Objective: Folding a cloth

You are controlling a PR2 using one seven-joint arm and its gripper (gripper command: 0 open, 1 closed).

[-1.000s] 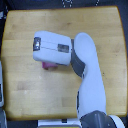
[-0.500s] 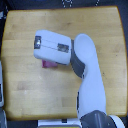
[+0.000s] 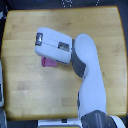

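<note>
One arm (image 3: 87,75) (pincer hidden) has uncovered more cloth (image 3: 48,62).

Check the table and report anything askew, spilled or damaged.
Nothing stands out. The cloth lies on the wooden table, mostly hidden under the arm, so its folds cannot be judged. No spill or damage shows. The jaws are hidden.

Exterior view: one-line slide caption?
White robot arm stretched over a wooden tabletop, covering most of a small pink-magenta cloth; gripper hidden.
</note>
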